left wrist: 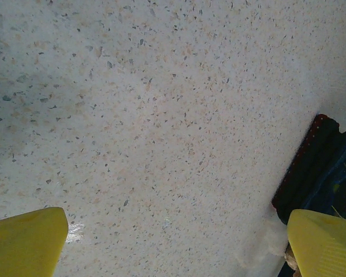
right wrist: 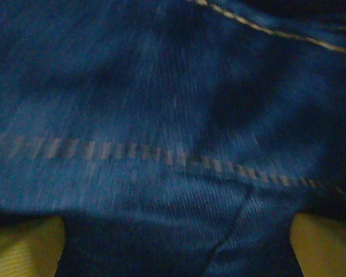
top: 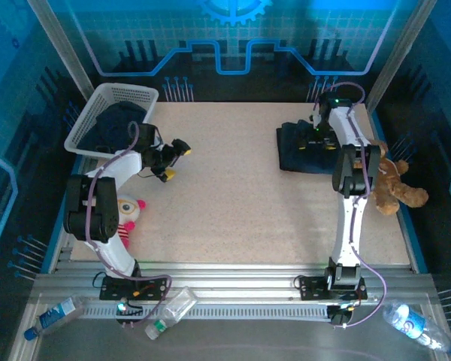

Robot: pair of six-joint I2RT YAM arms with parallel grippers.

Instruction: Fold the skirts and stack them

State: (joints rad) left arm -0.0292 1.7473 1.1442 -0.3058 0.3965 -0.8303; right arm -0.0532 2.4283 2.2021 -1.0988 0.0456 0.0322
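hovering spread and empty, the right claw (right wrist: 176, 245) had the soft, limp denim skirt (right wrist: 161, 86) directly beneath it, its stitched seam (right wrist: 161, 154) seeming the surest hold, while the left claw (left wrist: 176, 239) hung released over the bench (left wrist: 161, 115).

denim skirt (right wrist: 161, 115) w/ stitching, matt speckled table (left wrist: 161, 115)

A white plastic mesh basket (top: 81, 128) holding dark cloth (top: 114, 120) sat at the speckled table's (top: 233, 203) far-left corner; folded blue denim skirts (top: 295, 152) lay far right, a brown teddy bear (top: 397, 189) right of them.
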